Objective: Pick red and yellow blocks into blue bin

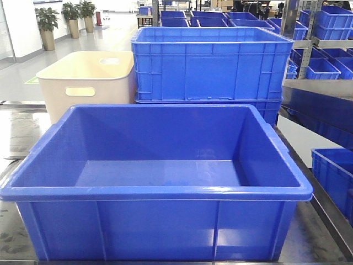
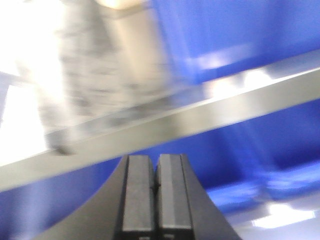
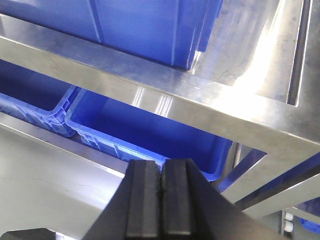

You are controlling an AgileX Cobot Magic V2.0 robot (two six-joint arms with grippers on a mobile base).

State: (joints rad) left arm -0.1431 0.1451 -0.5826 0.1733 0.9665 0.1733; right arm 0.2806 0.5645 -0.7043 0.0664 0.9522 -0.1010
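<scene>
The left gripper (image 2: 155, 187) is being shown as 2 flat, dark grey rectangular fingers (image 2: 137, 192) rising from a curved black base. The right gripper (image 3: 161, 200) is being shown the same way: 2 matte black blocky fingers (image 3: 145, 200), square-edged, on a flaring black base. No cables, screws or markings are being shown.

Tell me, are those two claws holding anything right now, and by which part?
Nothing is held. The left claw and the right claw are both shut, pads pressed together with nothing between them.
</scene>
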